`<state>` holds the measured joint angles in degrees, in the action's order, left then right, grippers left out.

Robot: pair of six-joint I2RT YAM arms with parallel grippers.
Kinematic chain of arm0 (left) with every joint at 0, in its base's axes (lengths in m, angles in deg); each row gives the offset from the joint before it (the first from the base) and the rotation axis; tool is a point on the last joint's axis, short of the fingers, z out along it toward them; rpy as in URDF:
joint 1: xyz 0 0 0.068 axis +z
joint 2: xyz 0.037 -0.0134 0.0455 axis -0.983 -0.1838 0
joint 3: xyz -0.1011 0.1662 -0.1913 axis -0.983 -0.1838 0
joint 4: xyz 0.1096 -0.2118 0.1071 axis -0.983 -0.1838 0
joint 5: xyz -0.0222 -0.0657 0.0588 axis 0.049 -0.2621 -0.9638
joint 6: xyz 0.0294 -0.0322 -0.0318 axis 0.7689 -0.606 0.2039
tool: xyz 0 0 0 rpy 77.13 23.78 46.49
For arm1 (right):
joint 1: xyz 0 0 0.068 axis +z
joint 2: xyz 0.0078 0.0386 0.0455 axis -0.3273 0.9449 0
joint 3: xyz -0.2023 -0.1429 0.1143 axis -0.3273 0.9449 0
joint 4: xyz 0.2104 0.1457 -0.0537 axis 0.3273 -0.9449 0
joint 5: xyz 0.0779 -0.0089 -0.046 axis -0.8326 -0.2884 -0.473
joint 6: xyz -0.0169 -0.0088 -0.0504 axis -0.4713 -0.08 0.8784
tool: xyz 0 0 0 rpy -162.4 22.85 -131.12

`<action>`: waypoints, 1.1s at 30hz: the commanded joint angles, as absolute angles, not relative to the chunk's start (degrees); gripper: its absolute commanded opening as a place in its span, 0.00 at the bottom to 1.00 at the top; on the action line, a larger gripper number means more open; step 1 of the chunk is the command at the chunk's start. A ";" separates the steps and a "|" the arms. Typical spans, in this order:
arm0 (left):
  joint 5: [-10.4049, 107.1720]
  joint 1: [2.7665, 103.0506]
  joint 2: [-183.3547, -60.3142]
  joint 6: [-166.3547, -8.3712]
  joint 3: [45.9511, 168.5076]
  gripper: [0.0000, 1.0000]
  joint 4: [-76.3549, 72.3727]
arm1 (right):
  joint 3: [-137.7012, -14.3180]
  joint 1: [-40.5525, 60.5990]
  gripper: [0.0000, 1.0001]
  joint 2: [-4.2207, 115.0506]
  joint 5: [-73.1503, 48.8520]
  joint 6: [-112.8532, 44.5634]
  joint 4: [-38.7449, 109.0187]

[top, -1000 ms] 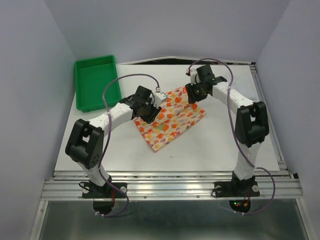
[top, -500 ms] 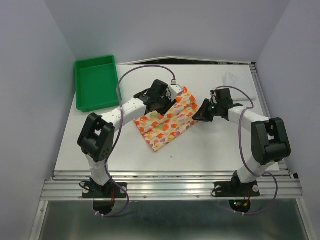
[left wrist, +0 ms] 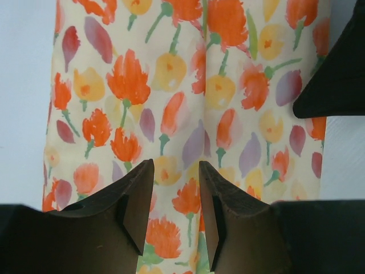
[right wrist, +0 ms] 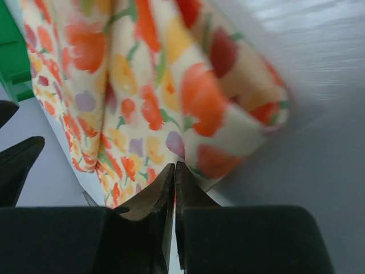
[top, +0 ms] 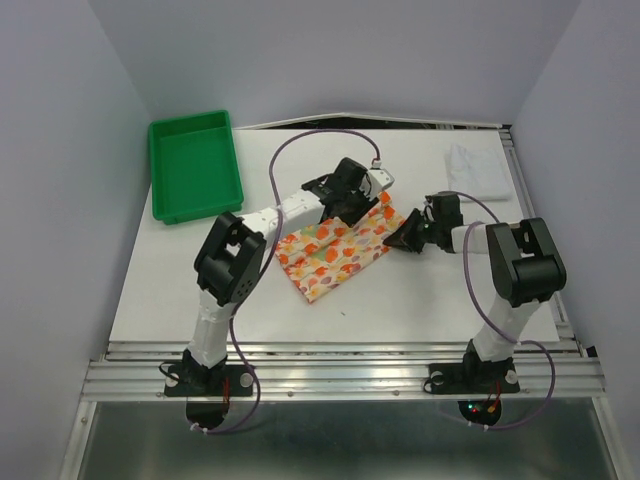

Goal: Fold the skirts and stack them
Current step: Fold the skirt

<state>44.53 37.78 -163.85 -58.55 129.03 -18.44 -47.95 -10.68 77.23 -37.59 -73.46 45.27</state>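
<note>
The left gripper (left wrist: 175, 165) hangs over the far corner of the floral skirt (top: 335, 250) with its jaws a little apart, and the print shows in the gap between them. The right gripper (right wrist: 174, 166) has its jaws pressed together at the skirt's right corner, pinching the edge there. In the right wrist view the cloth rises from the tips in a loose, rounded fold. The two grippers are near each other, one on each side of that far-right end. The skirt lies about the middle of the worktop (top: 420, 290) as a rough oblong set on the diagonal. Its long axis runs from near-left to far-right. It is cream, strewn with orange, red and yellow flowers, mauve petals and thin green stems, and a soft crease runs down it in the left wrist view. The white skirt (top: 478, 170) lies flat near the far right corner, well apart from both grippers. A green tray (top: 195, 165) sits at the far left corner, and both skirts lie on the worktop outside it.
</note>
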 commanded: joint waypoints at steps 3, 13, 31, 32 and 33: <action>41.53 35.99 -166.39 -57.77 131.48 0.48 -19.04 | -47.84 -11.37 0.08 81.21 -37.11 -74.61 49.27; 34.32 34.85 -170.09 -55.74 131.48 0.49 -19.39 | -46.96 -12.42 0.08 82.18 -36.94 -75.76 49.27; 41.95 32.83 -168.42 -57.94 137.98 0.00 -30.62 | -46.25 -12.42 0.07 83.14 -37.29 -77.16 50.67; 42.66 32.74 -168.51 -58.12 138.42 0.00 -31.42 | -46.25 -12.42 0.07 83.14 -37.29 -77.25 50.67; 44.41 32.48 -168.42 -58.55 138.42 0.00 -32.82 | -46.08 -12.42 0.06 82.97 -37.20 -77.25 50.67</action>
<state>39.02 34.09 -171.31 -57.08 135.22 -27.38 -47.34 -12.01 81.71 -39.21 -77.55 50.19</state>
